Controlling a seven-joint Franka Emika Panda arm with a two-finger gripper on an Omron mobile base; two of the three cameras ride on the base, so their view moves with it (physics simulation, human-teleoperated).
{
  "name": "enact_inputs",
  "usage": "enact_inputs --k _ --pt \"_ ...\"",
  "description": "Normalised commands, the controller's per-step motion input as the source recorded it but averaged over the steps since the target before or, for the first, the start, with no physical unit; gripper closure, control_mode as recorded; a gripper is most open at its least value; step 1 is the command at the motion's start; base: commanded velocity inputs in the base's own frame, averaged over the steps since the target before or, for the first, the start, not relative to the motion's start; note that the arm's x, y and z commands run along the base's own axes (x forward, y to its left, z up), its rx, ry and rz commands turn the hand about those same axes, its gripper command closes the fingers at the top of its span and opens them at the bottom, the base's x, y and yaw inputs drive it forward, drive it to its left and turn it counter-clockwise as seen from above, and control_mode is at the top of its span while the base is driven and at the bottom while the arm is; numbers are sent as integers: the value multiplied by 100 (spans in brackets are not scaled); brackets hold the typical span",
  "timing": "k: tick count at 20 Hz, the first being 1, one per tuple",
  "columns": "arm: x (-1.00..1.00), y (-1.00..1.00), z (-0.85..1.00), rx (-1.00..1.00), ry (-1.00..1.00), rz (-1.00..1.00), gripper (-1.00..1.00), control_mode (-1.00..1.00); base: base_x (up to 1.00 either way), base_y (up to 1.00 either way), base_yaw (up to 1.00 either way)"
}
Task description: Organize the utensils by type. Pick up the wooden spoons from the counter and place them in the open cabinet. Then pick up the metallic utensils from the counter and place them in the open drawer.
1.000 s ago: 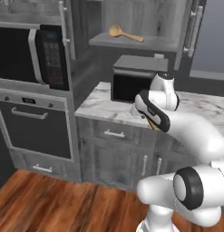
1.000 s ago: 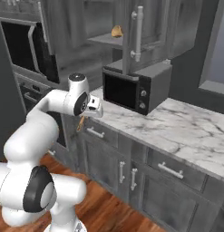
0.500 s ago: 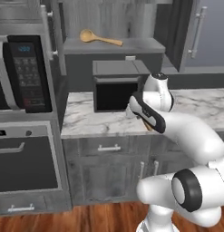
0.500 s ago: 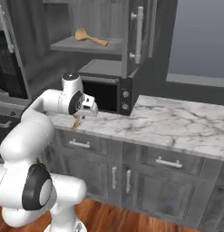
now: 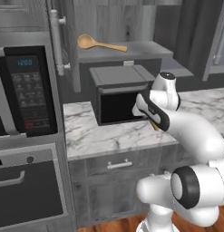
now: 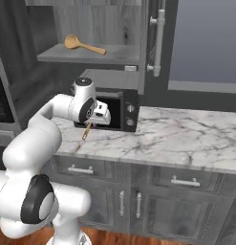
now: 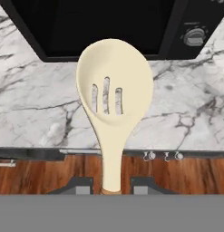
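Observation:
My gripper (image 7: 111, 183) is shut on the orange-brown handle of the shorter wooden spoon (image 7: 114, 90), whose pale slotted bowl points at the counter (image 7: 186, 113). From the base the handle (image 6: 85, 131) hangs below the gripper (image 6: 93, 120), just in front of a small black microwave (image 6: 120, 110). The long tan spoon (image 5: 99, 44) lies on the shelf of the open cabinet (image 5: 131, 50), also seen as spoon (image 6: 83, 45). The metallic utensils and the drawer are out of view.
The cabinet door (image 5: 56, 41) with its bar handle stands open right of the shelf. A built-in microwave (image 5: 22, 90) and an oven (image 5: 27, 190) sit to the left. White marble counter (image 6: 186, 139) stretches right above dark drawer fronts (image 6: 181, 181).
The base has driven, so the whole scene has slid across both base views and the shelf stands closer. The arm's pose is the same, with the spoon held throughout.

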Motion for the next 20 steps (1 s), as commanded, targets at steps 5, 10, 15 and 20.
enact_inputs --k 5,10,15,20 --pt "0 0 0 0 0 0 100 100 43 4 -4" --pt "0 0 0 0 0 0 100 100 44 5 1" --pt "0 0 0 0 0 0 100 100 45 8 0" --pt "0 0 0 0 0 0 100 100 32 7 0"
